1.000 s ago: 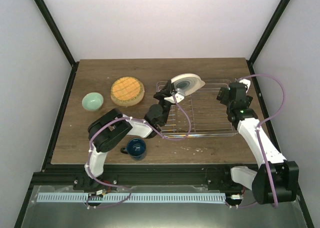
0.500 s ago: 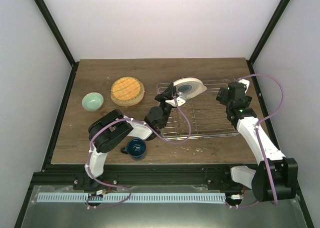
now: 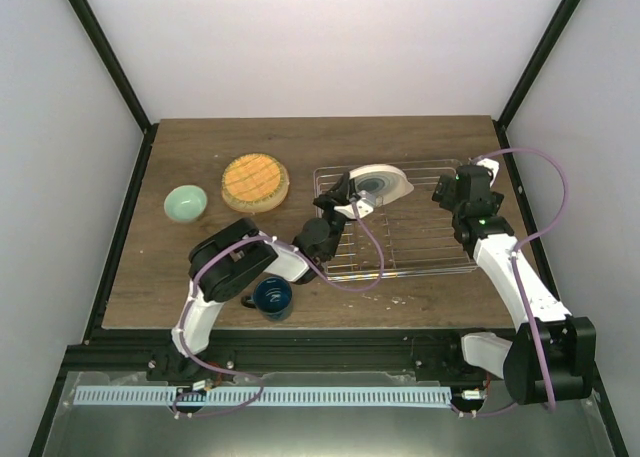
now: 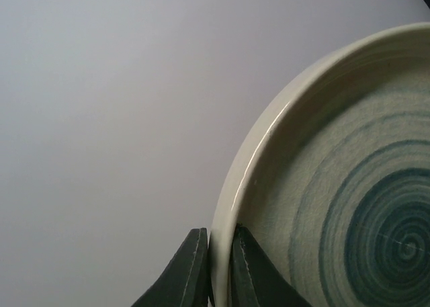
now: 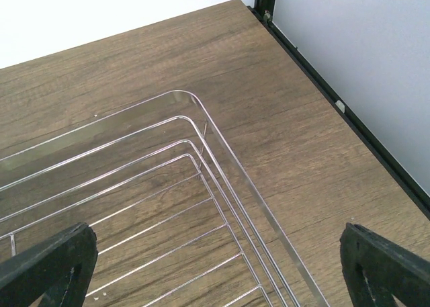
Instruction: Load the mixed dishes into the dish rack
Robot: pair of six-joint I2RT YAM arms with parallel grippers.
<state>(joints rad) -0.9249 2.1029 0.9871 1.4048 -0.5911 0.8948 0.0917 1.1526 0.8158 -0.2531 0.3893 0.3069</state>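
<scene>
The cream plate with teal rings [image 3: 381, 183] hangs tilted over the dish rack's [image 3: 430, 245] far left corner in the top view, where we see the left end effector [image 3: 350, 203] gripping it. At the left wrist, we see its fingers [image 4: 191, 267] pinch the plate's rim. At the right wrist, the right end effector [image 5: 215, 260] gapes, released, over the rack's corner.

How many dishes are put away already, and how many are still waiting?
None sits free in the dish rack yet. The left gripper is shut on the rim of the cream plate with teal rings, holding it over the rack's far left part. Waiting on the table: the yellow-orange plate stack, the mint bowl, the dark blue mug. The right gripper hangs open at the rack's right end.
</scene>
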